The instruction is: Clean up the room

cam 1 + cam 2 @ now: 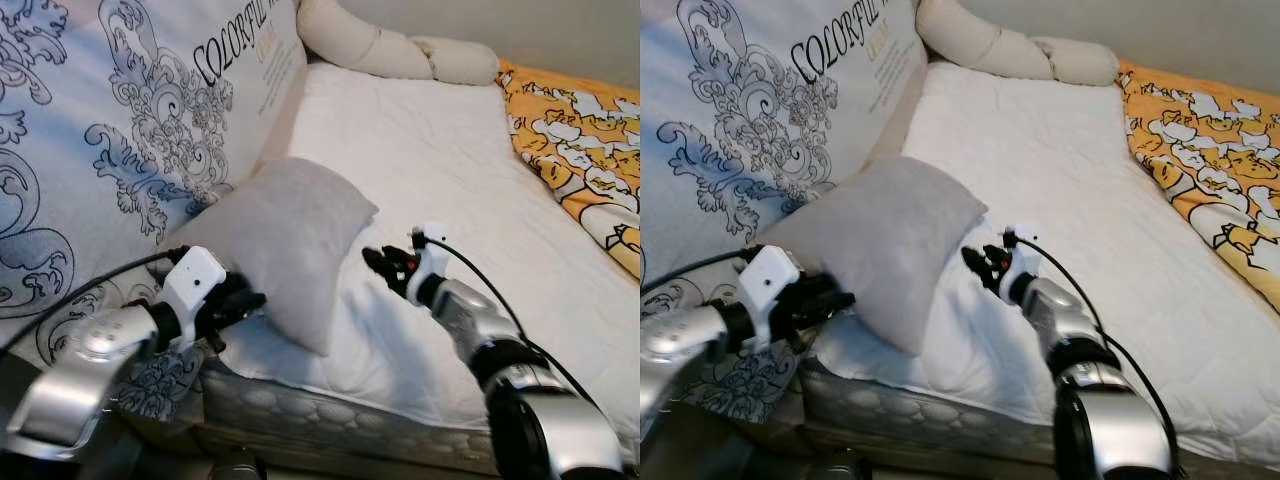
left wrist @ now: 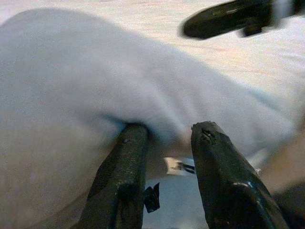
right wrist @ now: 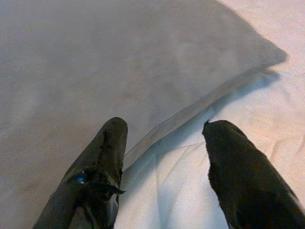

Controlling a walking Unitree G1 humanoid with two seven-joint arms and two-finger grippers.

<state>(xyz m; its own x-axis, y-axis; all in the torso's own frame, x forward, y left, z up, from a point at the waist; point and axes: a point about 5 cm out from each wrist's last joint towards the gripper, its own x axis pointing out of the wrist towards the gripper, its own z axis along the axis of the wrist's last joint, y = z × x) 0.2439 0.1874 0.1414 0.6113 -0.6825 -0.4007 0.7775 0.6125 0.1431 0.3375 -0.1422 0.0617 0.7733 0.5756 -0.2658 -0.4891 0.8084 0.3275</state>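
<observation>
A grey pillow (image 1: pixel 285 235) lies tilted on the white bed sheet (image 1: pixel 440 170), leaning against the patterned cushion on the left. My left gripper (image 1: pixel 255 300) is at the pillow's near left edge. In the left wrist view its fingers (image 2: pixel 128 157) are open against the grey fabric, beside a small tag (image 2: pixel 177 166). My right gripper (image 1: pixel 378 262) hovers at the pillow's right edge and is open. In the right wrist view one of its fingers (image 3: pixel 102 152) is over the pillow seam, the other over the sheet.
A big cushion (image 1: pixel 120 130) with grey scroll print stands along the bed's left side. Cream bolsters (image 1: pixel 385 45) lie at the far end. An orange printed blanket (image 1: pixel 585 140) covers the right side. The mattress edge (image 1: pixel 330 410) runs just below my arms.
</observation>
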